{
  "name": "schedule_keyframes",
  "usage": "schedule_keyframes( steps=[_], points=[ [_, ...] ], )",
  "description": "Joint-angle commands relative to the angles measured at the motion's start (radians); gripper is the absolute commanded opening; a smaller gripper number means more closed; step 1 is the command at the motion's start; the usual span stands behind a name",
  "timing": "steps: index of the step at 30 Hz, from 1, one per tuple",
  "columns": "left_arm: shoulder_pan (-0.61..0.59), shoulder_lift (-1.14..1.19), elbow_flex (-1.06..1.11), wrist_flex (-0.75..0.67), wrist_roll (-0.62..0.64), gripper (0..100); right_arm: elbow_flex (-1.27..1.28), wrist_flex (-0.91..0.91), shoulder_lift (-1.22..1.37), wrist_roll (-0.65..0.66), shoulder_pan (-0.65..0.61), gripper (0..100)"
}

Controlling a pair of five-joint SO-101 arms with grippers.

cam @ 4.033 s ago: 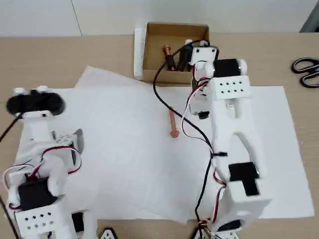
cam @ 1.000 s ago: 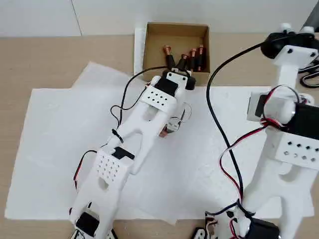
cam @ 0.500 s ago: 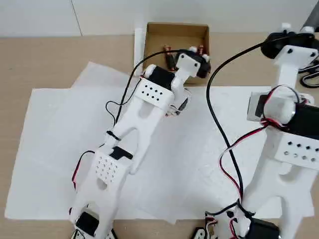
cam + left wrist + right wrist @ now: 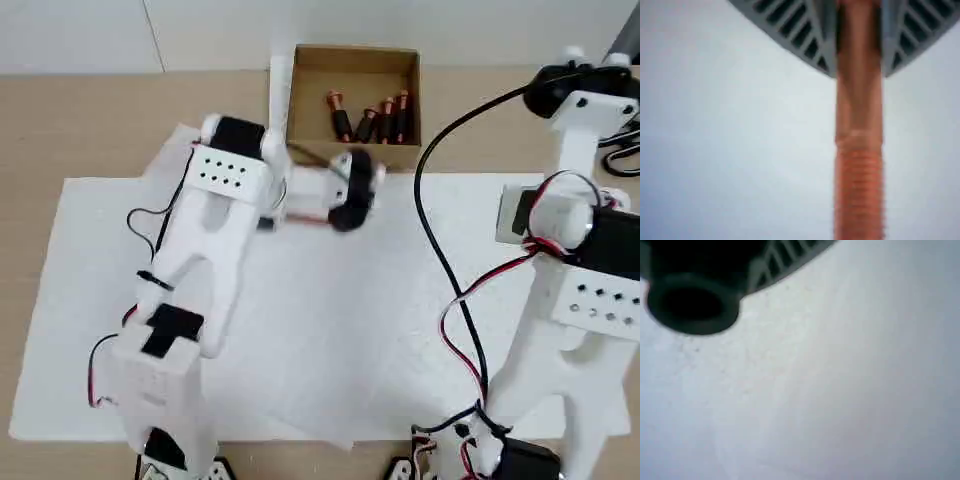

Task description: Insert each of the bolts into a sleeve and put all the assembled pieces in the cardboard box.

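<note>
Bolt [image 4: 858, 165] in grasp of left gripper [image 4: 858, 70], black sleeve [image 4: 690, 307] in grasp of right gripper [image 4: 725, 265].

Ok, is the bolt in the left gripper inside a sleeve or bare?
Bare: the bolt juts from between the fingers with its threads exposed and nothing around them.

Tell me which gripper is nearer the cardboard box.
Left. The left gripper, holding a bolt, hangs by the cardboard box's front wall; the right gripper sits farther off over the paper.
</note>
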Motion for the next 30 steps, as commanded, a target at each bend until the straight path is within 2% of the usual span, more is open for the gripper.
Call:
schedule_keyframes(
  steps=[1, 7, 14, 18, 24, 30],
  points=[
    [-0.008, -0.132, 0.160, 0.020, -0.331, 1, 0.002, -0.008, -0.031, 0.002, 0.005, 0.3],
    [-0.009, -0.133, 0.173, 0.020, -0.272, 1, 0.002, -0.008, -0.031, 0.000, 0.002, 0.3],
    [-0.008, -0.040, 0.168, 0.017, -0.262, 1, 0.002, -0.005, -0.031, 0.000, 0.005, 0.3],
    [-0.012, 0.017, 0.168, -0.035, -0.252, 1, 0.002, -0.002, -0.033, 0.000, 0.005, 0.3],
    [-0.023, 0.069, 0.168, -0.153, -0.169, 10, 0.002, -0.001, -0.036, 0.000, 0.002, 0.3],
    [-0.023, 0.071, 0.117, -0.150, -0.138, 10, 0.002, -0.001, -0.038, 0.000, 0.002, 0.3]
  ],
)
